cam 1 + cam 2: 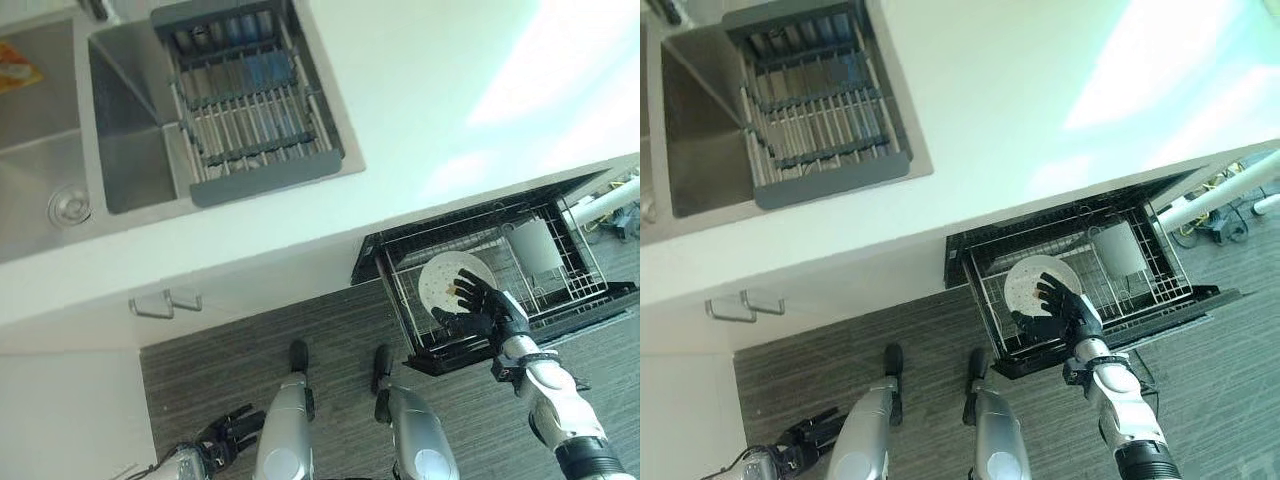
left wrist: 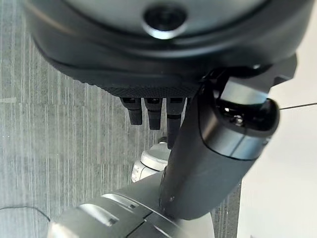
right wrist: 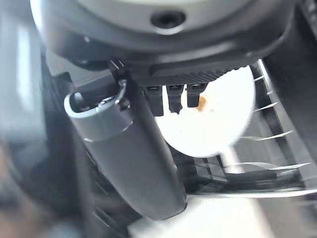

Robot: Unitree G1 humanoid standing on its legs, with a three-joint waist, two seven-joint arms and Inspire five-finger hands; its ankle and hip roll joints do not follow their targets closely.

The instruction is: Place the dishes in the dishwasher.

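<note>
I see the white plate (image 1: 452, 281) standing tilted in the wire rack (image 1: 560, 296) of the pulled-out dishwasher drawer, toward the rack's front left part, with a small orange-brown speck on its face. My right hand (image 1: 487, 311) is at the plate's front edge, its fingers (image 3: 169, 97) spread and fairly straight over the plate's face, the thumb standing apart to the side; I cannot tell for sure whether the fingertips touch the plate, but nothing is curled round it, so I read the hand as open. Farther back in the same rack, close beside the plate, stands a white cup-like container (image 1: 537, 246). The rack sits under the edge of the pale worktop (image 1: 420, 110). Set into the worktop on the left is a steel sink (image 1: 120, 150), and across it lies a grey dish drainer (image 1: 250, 95) with something blue showing under its bars. Below the worktop is a cupboard front with a metal handle (image 1: 165, 302). My left hand (image 1: 228, 432) hangs low over the striped grey floor (image 1: 330, 320), its fingers relaxed and holding nothing.
</note>
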